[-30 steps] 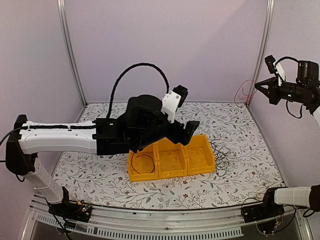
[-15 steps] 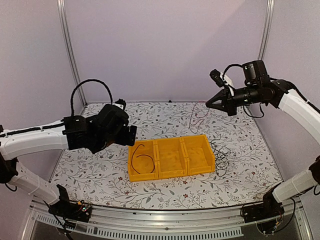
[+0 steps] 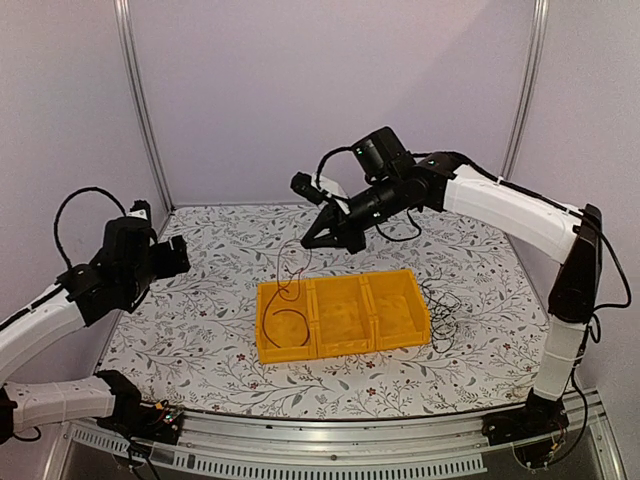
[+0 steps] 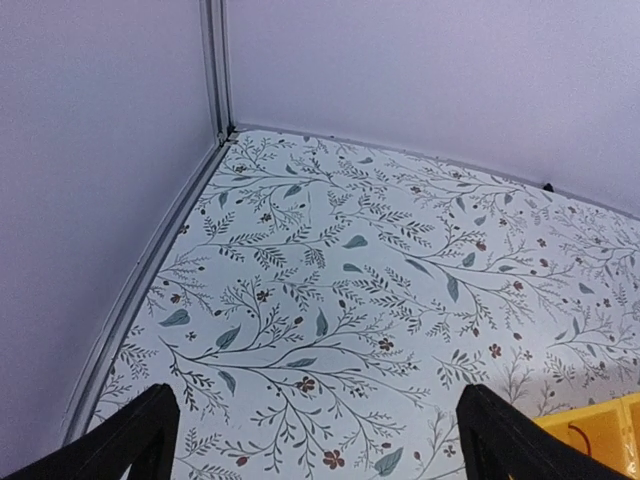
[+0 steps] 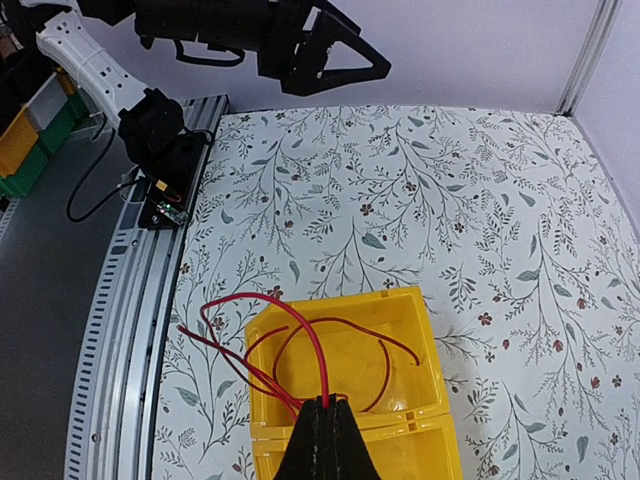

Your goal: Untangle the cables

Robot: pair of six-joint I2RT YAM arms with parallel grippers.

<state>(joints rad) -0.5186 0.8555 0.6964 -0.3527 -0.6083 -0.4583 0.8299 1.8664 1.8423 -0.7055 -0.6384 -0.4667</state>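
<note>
My right gripper (image 3: 306, 243) hangs above the far left corner of the yellow bin (image 3: 400, 345), shut on a thin red cable (image 3: 283, 272). In the right wrist view the red cable (image 5: 290, 320) loops out from the shut gripper (image 5: 326, 404) over the bin's left compartment (image 5: 432, 340) and its rim. A darker wire (image 3: 290, 325) lies curled inside that compartment. A tangle of thin dark cables (image 3: 441, 305) rests on the table right of the bin. My left gripper (image 3: 178, 256) is off to the left, open and empty (image 4: 320, 445) above bare tablecloth.
The bin has three compartments side by side; a corner of the yellow bin (image 4: 605, 430) shows in the left wrist view. Purple walls and metal posts (image 3: 140, 100) close the table in. The left arm (image 5: 260, 40) shows at the top of the right wrist view.
The right arm swung from the far right to above the bin's left compartment, carrying the red cable. The left arm pulled back from over the bin to the left side.
</note>
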